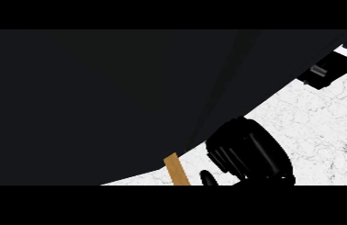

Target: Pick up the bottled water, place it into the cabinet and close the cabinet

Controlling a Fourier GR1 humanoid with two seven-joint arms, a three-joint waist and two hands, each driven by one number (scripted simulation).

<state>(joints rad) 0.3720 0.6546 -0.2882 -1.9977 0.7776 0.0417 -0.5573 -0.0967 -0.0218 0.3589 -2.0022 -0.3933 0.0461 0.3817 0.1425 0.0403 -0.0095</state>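
Risk: cabinet door catching or stopping short of closed, since the large dark mass (115,100) blocking most of the head view leaves the door edge and opening unseen.
Cause: dark surface filling the upper left, cutting off all but a wedge of white marbled tabletop (311,127) at the right and bottom.
Second risk: misjudged contact with the thin tan wooden edge (177,170) showing at the bottom, just left of the black robot hand; possibly the cabinet's side or door edge, cannot tell which.
Right robot hand (251,157): low centre-right, black, fingers curled downward; whether anything sits inside the curl cannot be told.
Left robot hand: not visible anywhere.
Bottled water: not visible; possibly already in the cabinet or hidden by the dark mass, cannot tell.
Bottle's look: nothing to report, no part of it showing.
Other: small black and grey object (325,70) at the upper right edge, identity unclear.
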